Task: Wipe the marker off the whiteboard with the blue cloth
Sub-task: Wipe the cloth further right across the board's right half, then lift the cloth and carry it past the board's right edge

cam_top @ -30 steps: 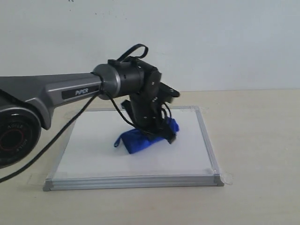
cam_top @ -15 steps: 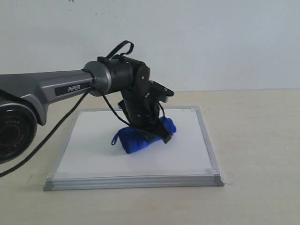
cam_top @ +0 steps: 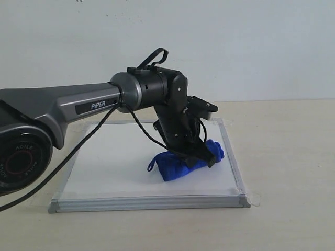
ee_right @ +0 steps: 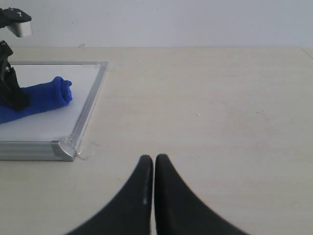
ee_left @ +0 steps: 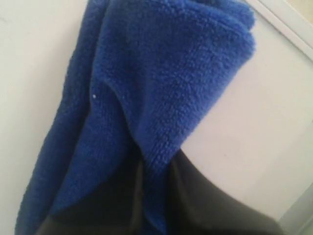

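Observation:
The whiteboard [cam_top: 115, 167] lies flat on the table, white with a silver-grey frame. My left gripper [cam_top: 201, 157] is shut on the blue cloth [cam_top: 180, 166], pressing the rolled cloth against the board near its right edge. In the left wrist view the blue cloth [ee_left: 146, 98] fills most of the picture, pinched between the dark fingers [ee_left: 205, 200], with the whiteboard [ee_left: 244, 122] under it. No red marker line shows on the board in any view. My right gripper [ee_right: 154, 164] hangs shut and empty over bare table, right of the whiteboard [ee_right: 90, 105] and the blue cloth [ee_right: 44, 98].
The left arm [cam_top: 78, 104] reaches across the board from the left. A light wooden table [cam_top: 282, 157] surrounds the board, with a pale wall behind. Clear tape tabs [cam_top: 255, 198] sit at the board's corners.
The left gripper has swept the blue cloth rightward across the board, after a short move to the left, and now sits near the right frame.

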You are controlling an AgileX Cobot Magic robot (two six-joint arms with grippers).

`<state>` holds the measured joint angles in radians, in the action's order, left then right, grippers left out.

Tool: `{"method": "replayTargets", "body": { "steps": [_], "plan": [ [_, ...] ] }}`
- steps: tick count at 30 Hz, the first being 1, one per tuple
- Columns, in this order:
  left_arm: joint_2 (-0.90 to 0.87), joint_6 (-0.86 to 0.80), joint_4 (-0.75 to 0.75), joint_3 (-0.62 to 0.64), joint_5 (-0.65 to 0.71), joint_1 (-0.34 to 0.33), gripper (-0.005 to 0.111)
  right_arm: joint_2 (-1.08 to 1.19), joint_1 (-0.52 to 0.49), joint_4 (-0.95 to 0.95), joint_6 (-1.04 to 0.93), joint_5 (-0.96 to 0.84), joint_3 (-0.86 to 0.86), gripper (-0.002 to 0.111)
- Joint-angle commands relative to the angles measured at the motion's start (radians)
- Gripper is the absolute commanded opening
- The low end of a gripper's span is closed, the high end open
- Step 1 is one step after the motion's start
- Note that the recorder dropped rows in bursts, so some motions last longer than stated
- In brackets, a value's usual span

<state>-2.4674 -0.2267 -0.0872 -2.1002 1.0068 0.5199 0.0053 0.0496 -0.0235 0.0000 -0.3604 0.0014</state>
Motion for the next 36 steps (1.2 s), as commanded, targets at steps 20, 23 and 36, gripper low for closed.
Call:
{"method": "replayTargets", "body": {
  "steps": [20,23,36],
  "plan": [
    [0.082,0.055,-0.458,0.001,-0.089,-0.016,0.004,-0.005,-0.005,0.006,0.0,0.005,-0.001,0.001],
    [0.082,0.058,-0.477,0.001,-0.126,0.002,0.004,-0.005,-0.005,0.006,0.0,0.005,-0.001,0.001],
    [0.082,0.069,-0.5,0.006,-0.18,0.02,0.004,-0.005,-0.005,0.006,0.0,0.005,-0.001,0.001]
  ]
}}
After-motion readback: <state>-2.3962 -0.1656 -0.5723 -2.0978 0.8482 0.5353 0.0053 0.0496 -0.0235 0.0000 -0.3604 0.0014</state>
